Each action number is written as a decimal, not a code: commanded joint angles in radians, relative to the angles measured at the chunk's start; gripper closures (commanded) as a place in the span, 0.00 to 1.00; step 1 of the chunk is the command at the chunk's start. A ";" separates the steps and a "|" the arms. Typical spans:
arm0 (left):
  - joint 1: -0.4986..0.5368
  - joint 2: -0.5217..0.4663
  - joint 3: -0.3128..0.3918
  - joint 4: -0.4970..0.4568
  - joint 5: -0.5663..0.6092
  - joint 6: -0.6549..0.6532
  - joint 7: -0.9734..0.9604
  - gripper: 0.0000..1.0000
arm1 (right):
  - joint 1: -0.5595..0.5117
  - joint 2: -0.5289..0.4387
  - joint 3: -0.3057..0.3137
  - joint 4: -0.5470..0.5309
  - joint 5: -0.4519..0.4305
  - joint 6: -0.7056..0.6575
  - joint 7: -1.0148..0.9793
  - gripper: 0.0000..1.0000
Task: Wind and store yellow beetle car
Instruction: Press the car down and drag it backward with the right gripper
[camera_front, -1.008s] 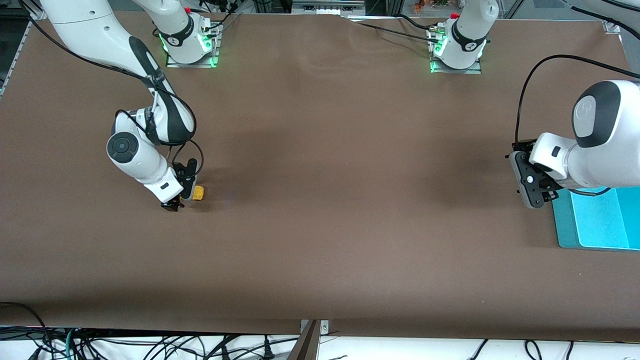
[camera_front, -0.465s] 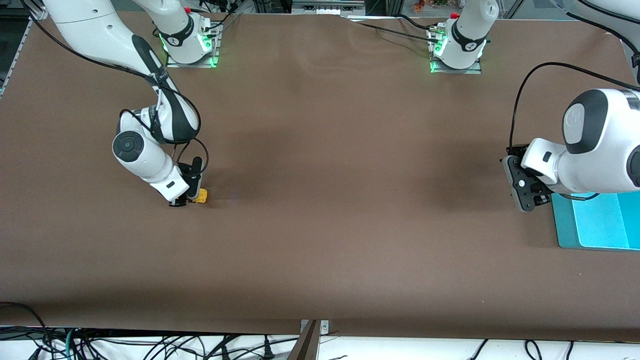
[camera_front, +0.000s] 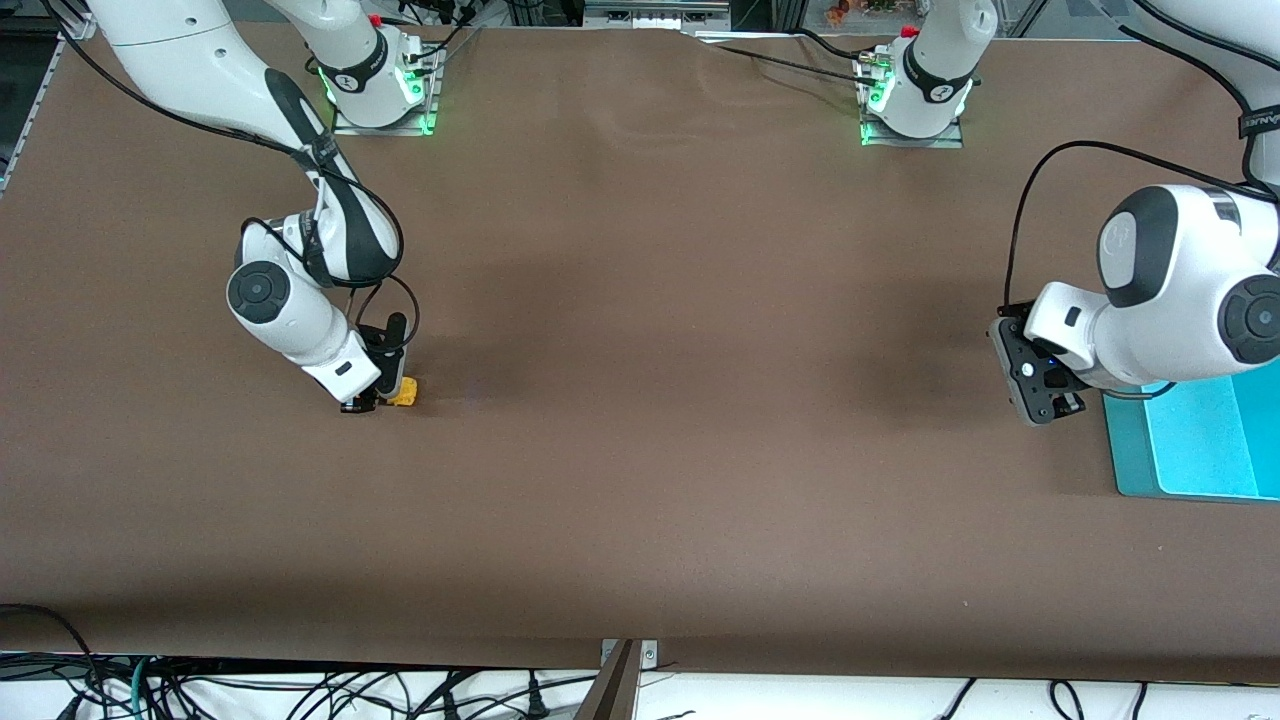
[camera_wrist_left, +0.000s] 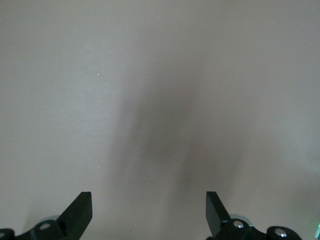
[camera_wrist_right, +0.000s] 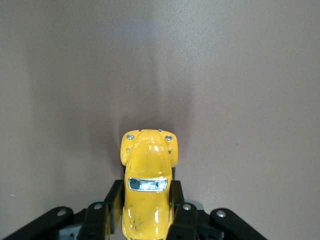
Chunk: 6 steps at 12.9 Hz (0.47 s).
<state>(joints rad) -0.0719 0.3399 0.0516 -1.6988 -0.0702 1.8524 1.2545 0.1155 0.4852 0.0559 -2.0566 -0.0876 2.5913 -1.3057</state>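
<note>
Right wrist view: right end effector (camera_wrist_right: 146, 212) clamps yellow beetle car (camera_wrist_right: 147, 187); left end effector (camera_wrist_left: 149, 212) wide.

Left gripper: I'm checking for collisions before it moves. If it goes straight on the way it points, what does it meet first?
Probably only the bare brown table. The left gripper, jaws open, has nothing else ahead in its wrist view, though depth is unclear.

Even overhead light, soft shadows on the table (camera_front: 640, 420), sharp focus.
</note>
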 joint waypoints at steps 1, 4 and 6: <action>0.000 -0.093 -0.004 -0.157 0.010 0.097 0.023 0.00 | -0.028 -0.005 0.018 -0.020 0.008 0.009 -0.020 0.57; 0.000 -0.105 -0.009 -0.205 0.012 0.134 0.023 0.00 | -0.037 -0.005 0.018 -0.026 0.008 0.009 -0.061 0.57; -0.005 -0.105 -0.009 -0.205 0.013 0.134 0.023 0.00 | -0.045 -0.003 0.018 -0.030 0.008 0.012 -0.082 0.57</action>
<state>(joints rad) -0.0723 0.2731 0.0455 -1.8671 -0.0702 1.9677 1.2590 0.0999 0.4838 0.0574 -2.0595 -0.0873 2.5897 -1.3431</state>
